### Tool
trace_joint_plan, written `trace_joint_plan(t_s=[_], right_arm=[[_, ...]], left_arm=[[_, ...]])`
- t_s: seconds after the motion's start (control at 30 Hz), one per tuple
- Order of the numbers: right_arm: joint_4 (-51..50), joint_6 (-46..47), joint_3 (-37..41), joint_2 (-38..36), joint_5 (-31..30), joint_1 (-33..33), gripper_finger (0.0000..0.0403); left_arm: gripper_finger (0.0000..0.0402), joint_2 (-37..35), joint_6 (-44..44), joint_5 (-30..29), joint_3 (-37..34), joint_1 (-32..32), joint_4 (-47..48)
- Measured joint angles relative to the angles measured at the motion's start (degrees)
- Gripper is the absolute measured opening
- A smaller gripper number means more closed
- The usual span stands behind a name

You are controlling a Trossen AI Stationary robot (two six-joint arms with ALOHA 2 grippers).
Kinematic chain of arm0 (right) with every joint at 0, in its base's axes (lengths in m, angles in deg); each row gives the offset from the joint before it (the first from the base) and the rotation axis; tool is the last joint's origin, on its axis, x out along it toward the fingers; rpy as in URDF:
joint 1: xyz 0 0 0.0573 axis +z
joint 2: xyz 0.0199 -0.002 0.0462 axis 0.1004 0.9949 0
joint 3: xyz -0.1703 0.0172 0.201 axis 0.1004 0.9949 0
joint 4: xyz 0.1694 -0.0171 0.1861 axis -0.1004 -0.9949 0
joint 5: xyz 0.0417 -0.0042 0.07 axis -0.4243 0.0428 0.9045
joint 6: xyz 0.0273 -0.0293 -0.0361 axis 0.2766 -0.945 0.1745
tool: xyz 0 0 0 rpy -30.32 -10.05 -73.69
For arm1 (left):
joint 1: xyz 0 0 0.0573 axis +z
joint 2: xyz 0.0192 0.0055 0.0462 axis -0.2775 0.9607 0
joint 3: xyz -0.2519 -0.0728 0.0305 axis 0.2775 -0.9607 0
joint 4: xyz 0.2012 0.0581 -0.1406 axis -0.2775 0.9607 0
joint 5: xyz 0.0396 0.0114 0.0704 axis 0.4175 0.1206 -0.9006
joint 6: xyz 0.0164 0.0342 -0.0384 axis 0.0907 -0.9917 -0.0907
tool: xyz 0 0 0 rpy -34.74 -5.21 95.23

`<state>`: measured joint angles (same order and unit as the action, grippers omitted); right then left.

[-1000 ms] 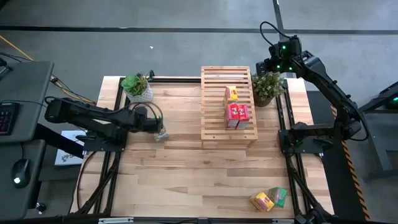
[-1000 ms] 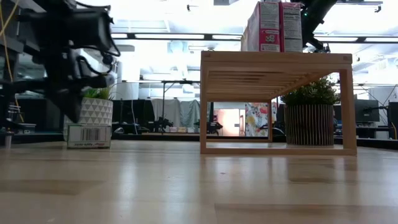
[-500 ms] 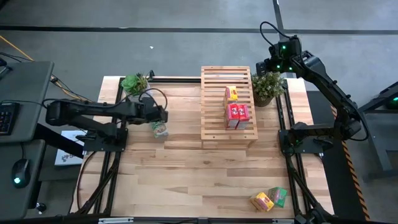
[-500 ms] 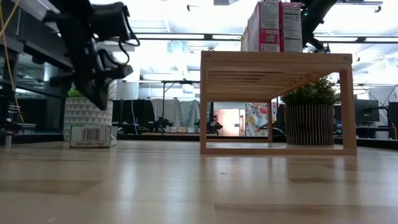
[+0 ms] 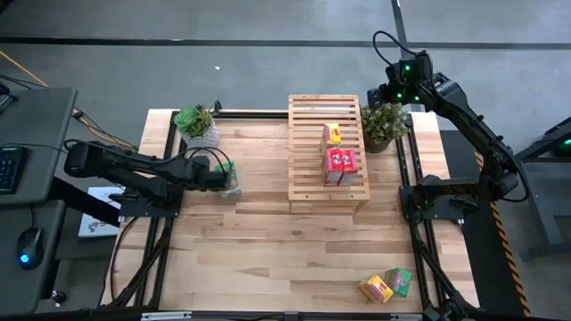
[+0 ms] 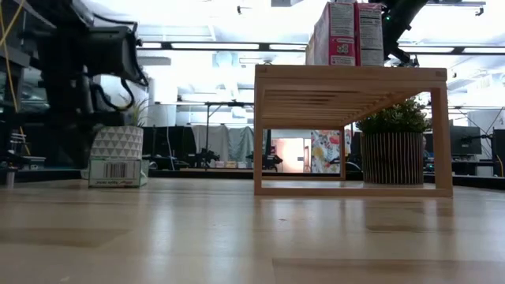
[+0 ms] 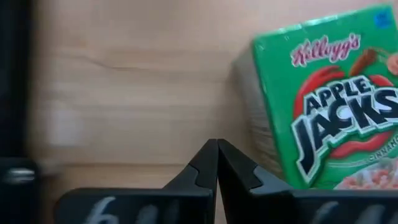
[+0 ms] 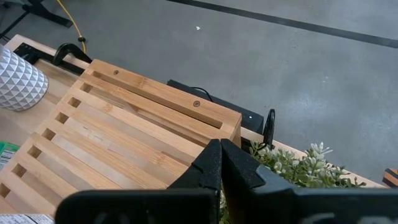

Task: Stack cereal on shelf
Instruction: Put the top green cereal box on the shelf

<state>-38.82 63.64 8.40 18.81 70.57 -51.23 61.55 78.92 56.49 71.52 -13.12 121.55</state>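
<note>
Your left gripper (image 7: pixel 217 163), fingers pressed together and empty, hovers just beside the green cereal box (image 7: pixel 333 99) lying on the table; spread them and straddle the box before closing.

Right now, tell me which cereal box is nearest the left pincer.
The green box lying on the table left of the shelf, right beside the left pincer. The other green one lies at the table's near right corner.
</note>
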Motion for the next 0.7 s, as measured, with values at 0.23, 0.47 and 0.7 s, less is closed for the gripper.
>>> trace_joint_plan(t_s=[0.23, 0.47, 0.7], right_arm=[[0.02, -0.02, 0.01, 0.00, 0.02, 0.00, 0.0000], [0.02, -0.02, 0.00, 0.00, 0.02, 0.00, 0.0000], [0.02, 0.27, 0.01, 0.00, 0.13, 0.02, 0.0000]], left_arm=[[0.0000, 0.00, -3.83, -2.07, -2.47, 7.18, -11.70], [0.0000, 4.68, -18.01, -0.58, -2.49, 17.90, -30.54], [0.0000, 11.57, -30.23, 5.87, 1.72, 24.18, -37.50]])
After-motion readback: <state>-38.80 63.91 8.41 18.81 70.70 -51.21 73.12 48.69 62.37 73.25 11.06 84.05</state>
